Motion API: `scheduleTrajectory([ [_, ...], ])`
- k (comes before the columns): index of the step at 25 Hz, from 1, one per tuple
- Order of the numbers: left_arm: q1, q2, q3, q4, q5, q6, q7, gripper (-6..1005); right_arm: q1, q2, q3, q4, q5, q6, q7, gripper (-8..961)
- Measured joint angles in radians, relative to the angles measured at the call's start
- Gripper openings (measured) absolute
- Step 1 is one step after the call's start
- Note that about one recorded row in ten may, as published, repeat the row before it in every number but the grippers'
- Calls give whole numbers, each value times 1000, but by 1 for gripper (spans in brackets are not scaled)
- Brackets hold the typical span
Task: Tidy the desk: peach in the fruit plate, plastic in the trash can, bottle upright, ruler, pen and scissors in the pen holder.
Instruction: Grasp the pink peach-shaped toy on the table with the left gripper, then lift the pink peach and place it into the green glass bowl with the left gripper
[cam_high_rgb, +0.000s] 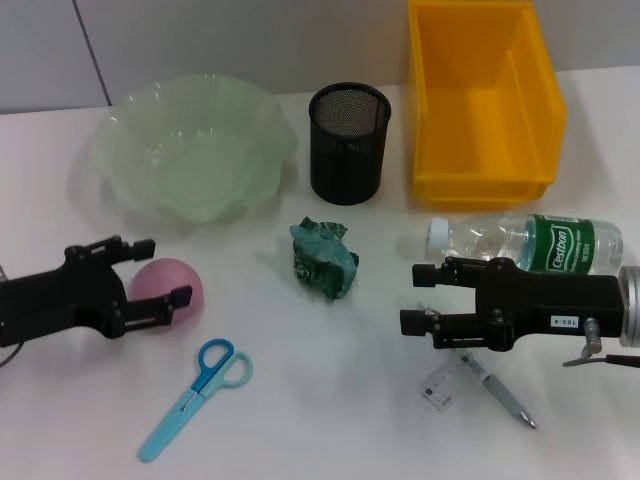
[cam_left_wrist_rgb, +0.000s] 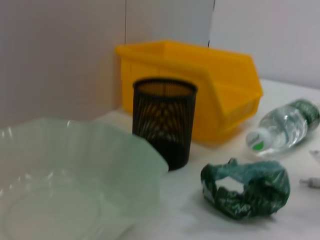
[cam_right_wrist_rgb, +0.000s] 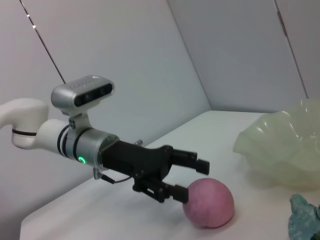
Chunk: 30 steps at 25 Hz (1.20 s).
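The pink peach (cam_high_rgb: 168, 287) lies on the table in front of the pale green fruit plate (cam_high_rgb: 190, 150). My left gripper (cam_high_rgb: 170, 270) is open, its fingers reaching over the peach's near side; the right wrist view shows the left gripper (cam_right_wrist_rgb: 189, 177) at the peach (cam_right_wrist_rgb: 210, 202). My right gripper (cam_high_rgb: 410, 297) is open and empty, above the table beside the lying bottle (cam_high_rgb: 530, 243). The pen (cam_high_rgb: 503, 392) and a small white-labelled piece (cam_high_rgb: 440, 385) lie under that arm. The crumpled green plastic (cam_high_rgb: 325, 257), blue scissors (cam_high_rgb: 195, 395) and black mesh pen holder (cam_high_rgb: 348, 140) are in mid-table.
The yellow bin (cam_high_rgb: 485, 100) stands at the back right, behind the bottle. The left wrist view shows the fruit plate (cam_left_wrist_rgb: 60, 190), pen holder (cam_left_wrist_rgb: 164, 120), bin (cam_left_wrist_rgb: 200, 85), bottle (cam_left_wrist_rgb: 282, 125) and plastic (cam_left_wrist_rgb: 245, 189). A wall closes the back.
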<state>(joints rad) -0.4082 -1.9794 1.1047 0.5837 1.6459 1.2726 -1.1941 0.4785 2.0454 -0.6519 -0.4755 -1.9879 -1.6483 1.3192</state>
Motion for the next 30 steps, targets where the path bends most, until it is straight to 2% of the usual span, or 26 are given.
scheduleTrajectory([
  [10, 3, -24, 14, 11, 51, -110, -20, 751, 5, 2, 0, 0, 0, 6, 0, 814],
  [18, -1, -22, 13, 28, 68, -111, -86, 737, 9, 4, 0, 0, 0, 12, 2, 813],
  [26, -3, -15, 8, 37, 76, -99, -104, 448, 11, 5, 1, -2, 1, 16, 6, 814],
  [29, -1, -14, 1, 66, 80, -38, -131, 336, 11, 5, 0, 0, 3, 25, 7, 814],
  [30, -1, -14, 1, 66, 80, -38, -131, 330, 11, 5, 0, 0, 3, 25, 7, 814],
])
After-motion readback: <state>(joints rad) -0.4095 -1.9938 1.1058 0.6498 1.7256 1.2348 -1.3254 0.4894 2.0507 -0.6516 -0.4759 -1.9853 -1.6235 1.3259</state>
